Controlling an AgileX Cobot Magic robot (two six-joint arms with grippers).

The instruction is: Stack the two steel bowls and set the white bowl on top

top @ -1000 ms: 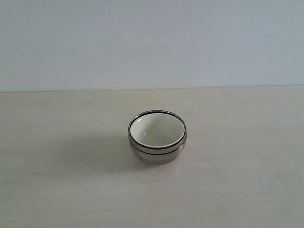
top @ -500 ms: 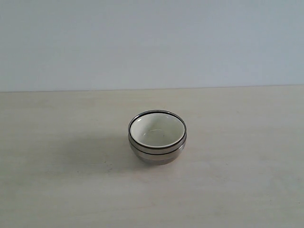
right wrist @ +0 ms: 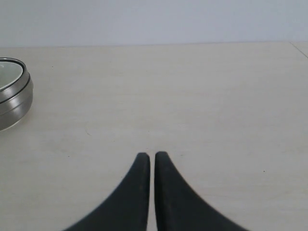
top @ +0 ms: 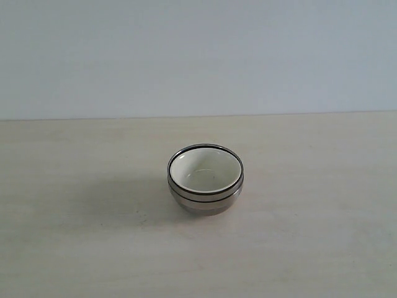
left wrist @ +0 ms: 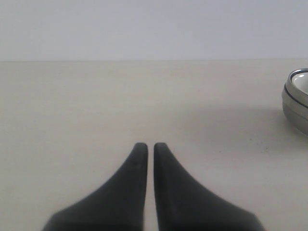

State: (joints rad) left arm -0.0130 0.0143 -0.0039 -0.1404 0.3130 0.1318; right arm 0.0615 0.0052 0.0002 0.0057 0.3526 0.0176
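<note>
stack cut by frame edge in both wrist views; steel bowls point(top: 205, 200) nested mid-table point(top: 74, 248), white bowl point(top: 205, 172) seated inside | left gripper point(left wrist: 150, 146) fingers nearly together, holding nothing; right gripper point(right wrist: 152, 155) likewise, both apart from stack

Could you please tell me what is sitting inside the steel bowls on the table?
The white bowl sits nested inside the steel bowls, its cream interior showing and empty. Its outer wall and the steel bowls' insides are covered, so they cannot be seen.
</note>
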